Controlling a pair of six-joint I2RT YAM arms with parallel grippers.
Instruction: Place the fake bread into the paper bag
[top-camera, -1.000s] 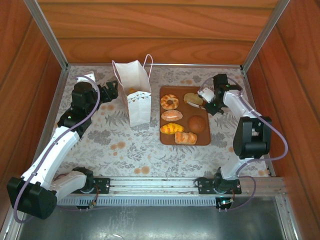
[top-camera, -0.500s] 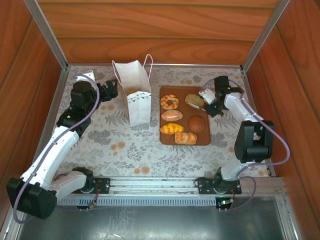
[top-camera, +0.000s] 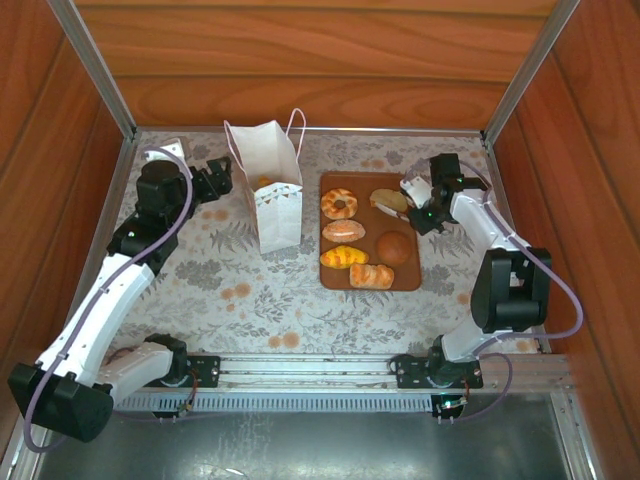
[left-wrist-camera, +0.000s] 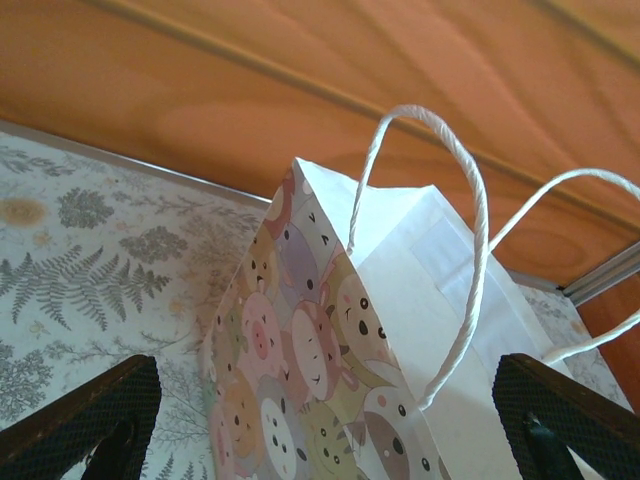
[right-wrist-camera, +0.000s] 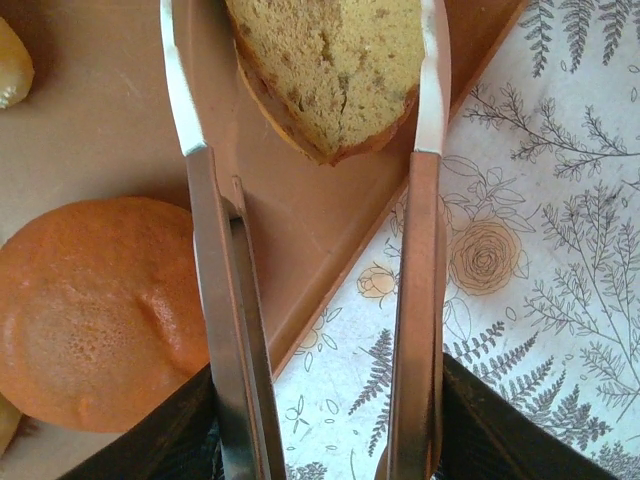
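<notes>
The white paper bag (top-camera: 275, 200) stands upright left of the brown tray (top-camera: 412, 283); something orange (top-camera: 262, 182) shows inside its mouth. Several pieces of fake bread lie on the tray: a ringed donut (top-camera: 339, 203), a pale slice (top-camera: 386, 199), a round dark bun (top-camera: 396, 248) and a croissant (top-camera: 343, 256). My right gripper (top-camera: 425, 205) is shut on metal tongs (right-wrist-camera: 215, 300) whose arms straddle the slice (right-wrist-camera: 330, 70) at the tray's far right corner, with the bun (right-wrist-camera: 90, 310) beside them. My left gripper (top-camera: 215, 180) stands open at the bag's left side; the bag's patterned wall (left-wrist-camera: 300, 350) lies ahead of its fingers.
Wooden walls enclose the floral table on three sides. A metal rail (top-camera: 300, 370) carrying both arm bases runs along the near edge. The bag's cord handles (left-wrist-camera: 455, 250) loop up above its rim.
The left arm has edged slightly to the left beside the bag. The right arm's elbow has shifted a little to the right, with the tongs still over the slice.
</notes>
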